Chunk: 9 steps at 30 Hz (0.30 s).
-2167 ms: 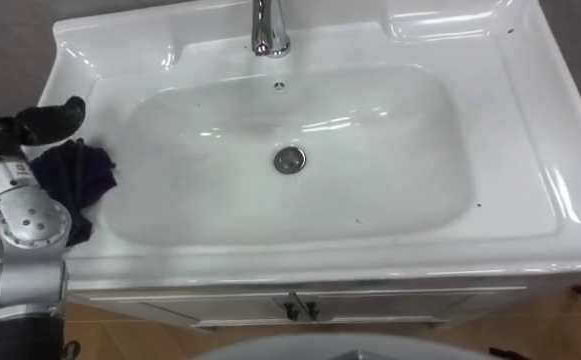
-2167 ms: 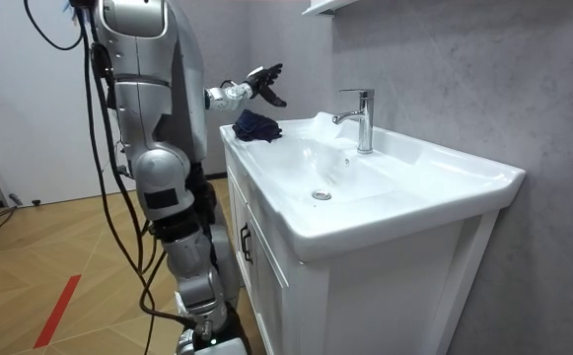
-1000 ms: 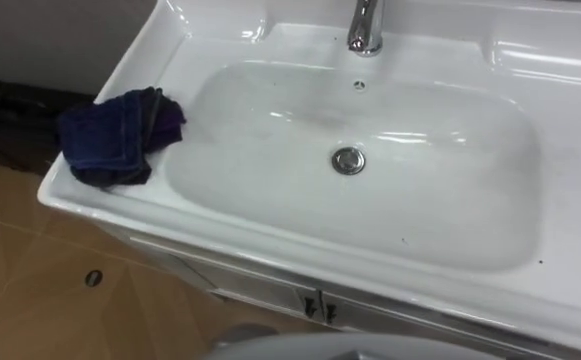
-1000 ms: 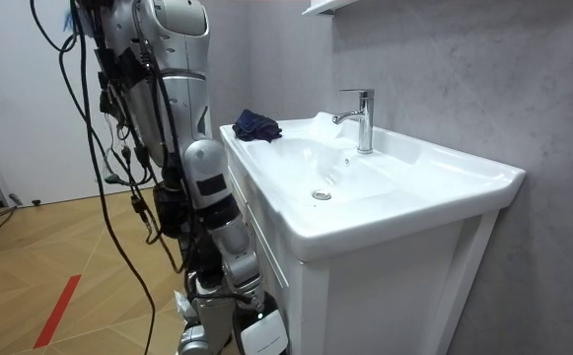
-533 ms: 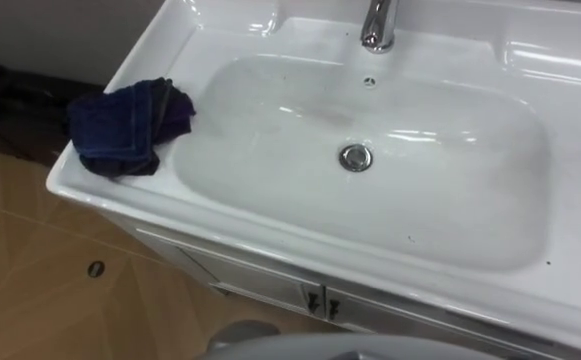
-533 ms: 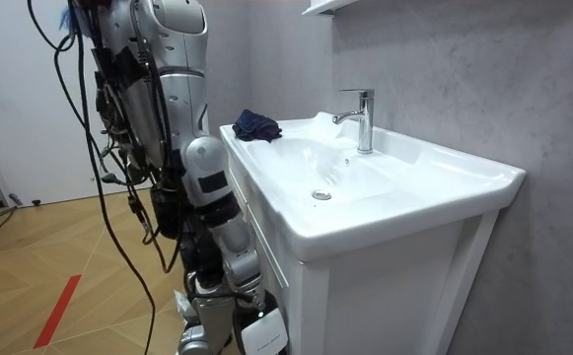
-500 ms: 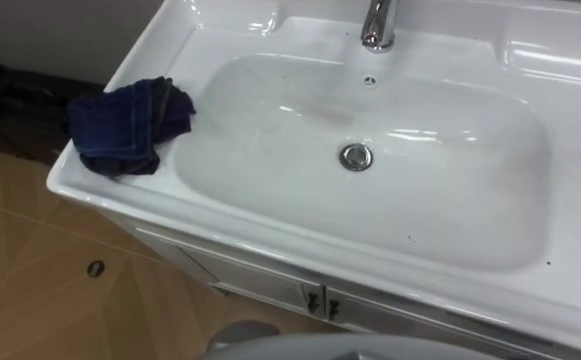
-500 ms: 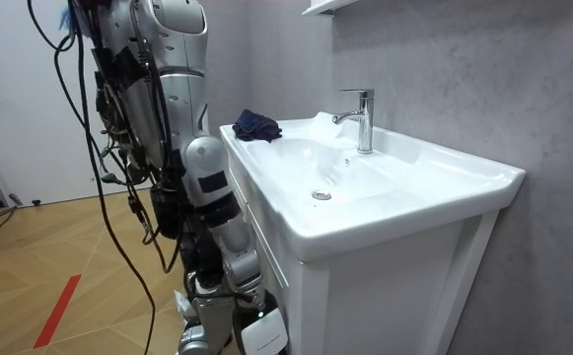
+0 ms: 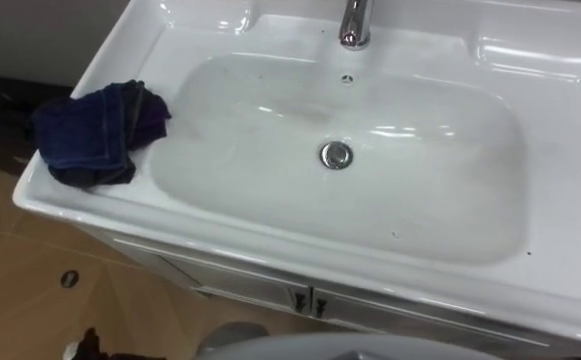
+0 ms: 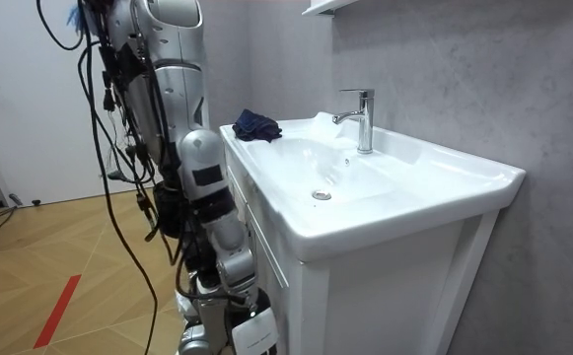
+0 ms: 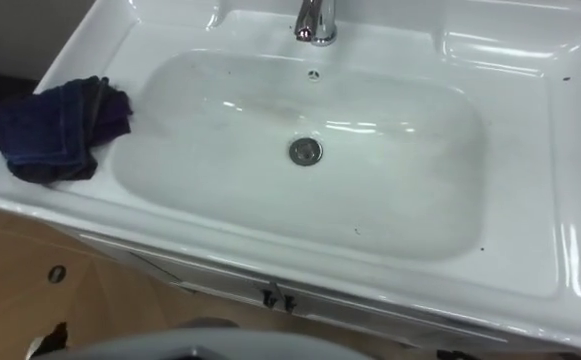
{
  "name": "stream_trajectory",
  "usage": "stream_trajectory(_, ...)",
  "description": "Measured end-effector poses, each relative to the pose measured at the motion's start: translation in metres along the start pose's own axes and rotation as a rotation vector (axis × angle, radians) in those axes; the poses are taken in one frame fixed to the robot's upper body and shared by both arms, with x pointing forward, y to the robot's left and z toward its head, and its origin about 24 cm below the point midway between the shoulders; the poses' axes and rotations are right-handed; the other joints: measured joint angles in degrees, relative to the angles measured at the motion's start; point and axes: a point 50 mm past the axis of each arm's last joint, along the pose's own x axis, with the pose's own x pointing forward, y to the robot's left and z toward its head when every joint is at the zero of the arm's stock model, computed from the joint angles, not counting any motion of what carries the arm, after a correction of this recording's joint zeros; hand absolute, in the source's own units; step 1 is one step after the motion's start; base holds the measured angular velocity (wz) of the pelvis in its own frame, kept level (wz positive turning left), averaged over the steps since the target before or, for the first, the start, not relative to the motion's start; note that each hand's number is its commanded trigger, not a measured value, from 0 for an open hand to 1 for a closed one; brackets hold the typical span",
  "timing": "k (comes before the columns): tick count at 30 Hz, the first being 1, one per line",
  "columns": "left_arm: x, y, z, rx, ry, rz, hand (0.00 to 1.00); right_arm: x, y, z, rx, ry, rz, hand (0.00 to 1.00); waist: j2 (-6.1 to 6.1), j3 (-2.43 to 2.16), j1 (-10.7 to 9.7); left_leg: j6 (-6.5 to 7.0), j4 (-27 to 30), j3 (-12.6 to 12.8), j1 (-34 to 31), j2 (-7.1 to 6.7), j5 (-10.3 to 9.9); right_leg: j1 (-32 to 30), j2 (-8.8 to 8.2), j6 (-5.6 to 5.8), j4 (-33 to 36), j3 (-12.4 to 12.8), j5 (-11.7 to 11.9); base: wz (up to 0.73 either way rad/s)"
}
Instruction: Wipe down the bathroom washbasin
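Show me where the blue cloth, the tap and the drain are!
blue cloth [image 9: 88, 135]: left eye view, middle of the bundle.
tap [image 9: 354, 30]: left eye view, its shiny base.
drain [image 9: 337, 154]: left eye view, centre of the metal plug.

We note the body upright, left arm hanging down, left hand [image 9: 83, 344] low at our side, partly cropped.

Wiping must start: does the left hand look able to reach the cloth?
Probably yes: the cloth lies uncovered on the basin's left rim, though the left hand hangs low beside the cabinet.
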Motion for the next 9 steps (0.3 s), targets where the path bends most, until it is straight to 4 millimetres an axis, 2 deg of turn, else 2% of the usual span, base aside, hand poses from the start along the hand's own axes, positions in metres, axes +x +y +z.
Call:
stream_trajectory(4, 0.002, -0.009, 0.003, 0.029, 0.011, -0.105, 0.0, 0.0, 0.001, -0.002, -0.044, 0.013, 0.037, 0.0, -0.22, -0.07, -0.6, 0.0, -0.9, 1.2, 0.9, 0.18, 0.0, -0.1, -0.02, 0.01, -0.2, 1.6, 0.0, -0.16)
stream_trajectory(5, 0.002, -0.012, 0.004, 0.041, 0.009, -0.135, 0.0, 0.0, 0.002, -0.001, -0.057, 0.016, 0.05, 0.0, -0.51, -0.24, -1.4, 0.0, -1.1, 1.4, 0.9, 0.19, 0.0, -0.1, -0.09, 0.04, -0.3, 1.6, 0.0, -0.12)
stream_trajectory(9, 0.001, -0.021, 0.01, 0.087, -0.014, -0.236, 0.0, 0.0, 0.005, -0.003, -0.111, 0.033, 0.069, 0.0, -0.99, -0.36, -2.6, 0.05, -1.0, 2.1, 0.6, 0.19, 0.0, -1.0, -0.16, 0.15, 0.1, 2.7, 0.1, -0.1)
